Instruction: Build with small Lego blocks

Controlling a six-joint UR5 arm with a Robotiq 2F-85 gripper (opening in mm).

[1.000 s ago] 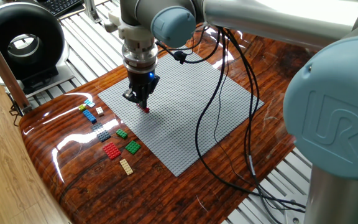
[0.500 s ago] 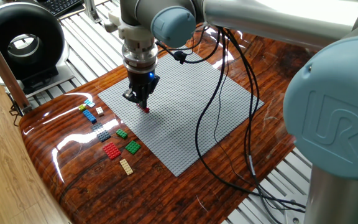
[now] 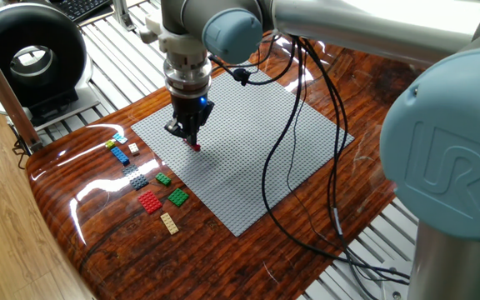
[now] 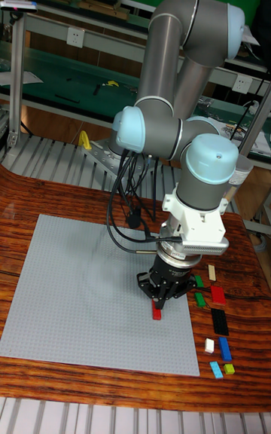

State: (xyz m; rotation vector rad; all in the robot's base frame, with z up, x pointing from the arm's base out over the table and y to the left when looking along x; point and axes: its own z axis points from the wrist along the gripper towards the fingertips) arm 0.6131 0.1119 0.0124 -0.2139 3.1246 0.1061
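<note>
Your glossy wooden surface (image 3: 248, 250) carries a large grey studded square baseplate (image 3: 282, 167), and the grey-and-blue arm (image 4: 181, 132) reaches down over its edge. The black two-finger gripper (image 3: 192, 142) has its fingers clenched on a small red Lego brick (image 4: 156, 313), which touches the baseplate. The other small loose Lego blocks (image 3: 150, 187) lie on the wood just beside the plate.

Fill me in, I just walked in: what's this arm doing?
It's building with Lego. The claw is down on the grey baseplate, with a small red brick at its tips, apparently pressing it on. The other loose bricks lie on the wooden table beside the plate.
</note>
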